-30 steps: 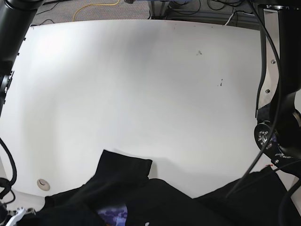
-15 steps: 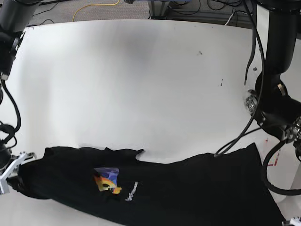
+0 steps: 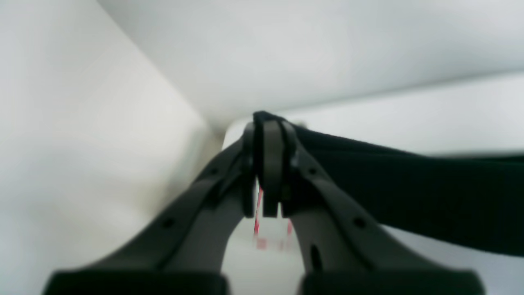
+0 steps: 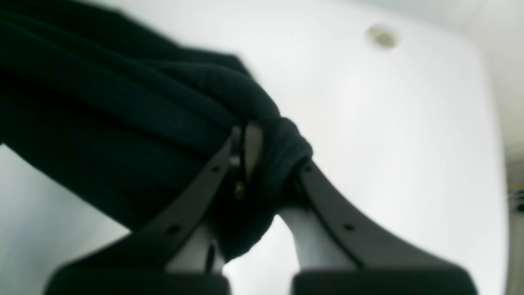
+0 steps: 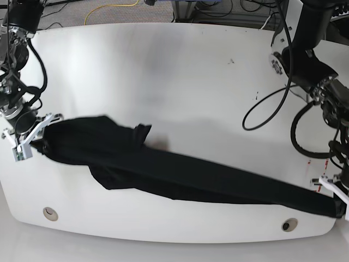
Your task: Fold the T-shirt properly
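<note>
The left gripper (image 3: 268, 164), with its dark plastic fingers (image 3: 245, 172) pressed together, is clamped on one end of the large black soft-fabric T-shirt (image 5: 180, 174). In the left wrist view the thin fabric edge sits between the fingertips and the cloth runs away to the right. In the base view this gripper (image 5: 339, 203) is at the right near corner of the white flat table (image 5: 163, 76), close to the edge.

The right gripper (image 4: 262, 164) is also closed on the T-shirt (image 4: 123, 123); a thick bunched roll of the black fabric is squeezed between its two fingers (image 4: 213, 180). In the base view it (image 5: 34, 136) is at the left side of the table.

Between the two grippers the T-shirt is pulled into a long, narrow band that crosses the near half of the table diagonally. The part near the right gripper is wider, with loose folds. The printed graphic cannot be seen.

A small round hole (image 5: 50, 213) is in the table near its left front corner.
</note>
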Available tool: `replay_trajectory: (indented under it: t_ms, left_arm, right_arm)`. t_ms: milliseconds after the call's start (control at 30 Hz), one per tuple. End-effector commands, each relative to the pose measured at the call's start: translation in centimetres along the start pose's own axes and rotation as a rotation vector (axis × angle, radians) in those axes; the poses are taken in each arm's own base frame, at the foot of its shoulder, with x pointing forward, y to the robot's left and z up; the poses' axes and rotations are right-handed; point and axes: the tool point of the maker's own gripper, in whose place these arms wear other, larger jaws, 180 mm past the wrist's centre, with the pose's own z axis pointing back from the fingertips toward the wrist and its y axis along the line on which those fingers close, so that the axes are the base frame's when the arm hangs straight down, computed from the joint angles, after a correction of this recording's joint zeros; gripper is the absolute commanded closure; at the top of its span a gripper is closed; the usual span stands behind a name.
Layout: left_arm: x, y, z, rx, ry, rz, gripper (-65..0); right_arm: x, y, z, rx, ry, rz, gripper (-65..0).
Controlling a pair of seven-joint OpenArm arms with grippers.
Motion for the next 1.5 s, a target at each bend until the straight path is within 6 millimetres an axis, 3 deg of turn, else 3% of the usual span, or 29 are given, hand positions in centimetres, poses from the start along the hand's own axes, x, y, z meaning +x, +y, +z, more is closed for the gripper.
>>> replay_trajectory:
  t_ms: [0, 167, 433, 533, 667, 867, 1067, 1233, 1467]
  left_arm:
    - [-2.5, 1.3, 0.9, 0.044, 0.045, 0.005, 0.0]
    - [-9.2, 2.3, 2.5, 0.053, 0.199, -0.026, 0.0]
    - [-17.0, 4.1, 6.1, 0.087, 0.39, -0.034, 0.0]
    - [-18.2, 4.6, 6.9, 0.096, 0.427, -0.044, 0.0]
    - [-17.8, 4.3, 6.6, 0.09, 0.395, -0.043, 0.0]
    - [-13.3, 3.1, 4.1, 0.059, 0.278, -0.058, 0.0]
    - [-6.5, 2.5, 1.9, 0.047, 0.112, -0.063, 0.0]
    - [0.3, 3.1, 0.7, 0.08, -0.043, 0.009, 0.0]
    - [7.7, 4.9, 0.4, 0.109, -0.204, 0.084, 0.0]
  right_arm:
    - [-0.8, 0.2, 0.9, -0.009, -0.009, -0.006, 0.0]
    - [-5.1, 1.9, 1.7, 0.012, 0.073, -0.07, 0.0]
    - [-9.7, 4.0, 2.7, 0.043, 0.176, -0.122, 0.0]
    - [-10.2, 4.2, 2.9, 0.048, 0.189, -0.128, 0.0]
    - [-9.3, 4.1, 2.5, 0.046, 0.163, -0.123, 0.0]
    - [-5.6, 2.9, 1.4, 0.023, 0.075, -0.1, 0.0]
    - [-1.0, 1.5, -0.2, 0.015, -0.008, -0.071, 0.0]
    - [2.9, -0.1, -1.4, 0.006, -0.071, -0.044, 0.0]
    - [8.6, -1.6, -2.7, 0.006, -0.154, -0.005, 0.0]
